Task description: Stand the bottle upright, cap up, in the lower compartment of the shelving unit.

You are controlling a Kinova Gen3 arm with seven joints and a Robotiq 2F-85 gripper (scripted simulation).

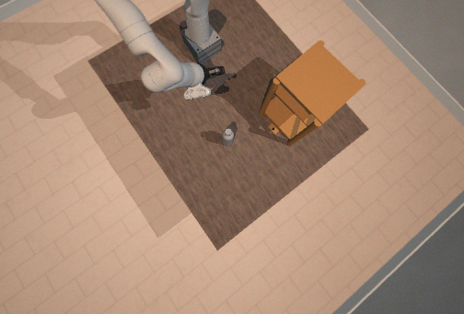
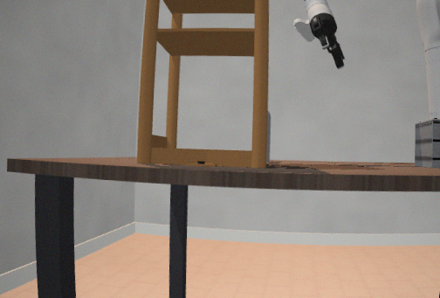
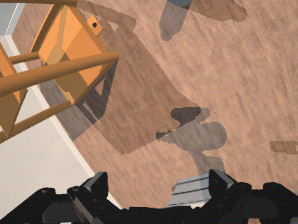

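Light fell from above, moderately bright in the top and wrist views and dimmer in the exterior one. Beyond the fingers (image 1: 216, 72) (image 2: 338, 57), overlapping soft grey shadows with jagged edges darkened the table (image 1: 193, 187) (image 2: 305, 182) (image 3: 250, 75). Past them, the shelving unit (image 1: 322, 81) (image 2: 261, 77) (image 3: 60, 70) glowed orange from top and wrist, but looked dull brown from the exterior. The fingers themselves were nearly black, their detail sunk in shade. Fine grain speckled surfaces around them.
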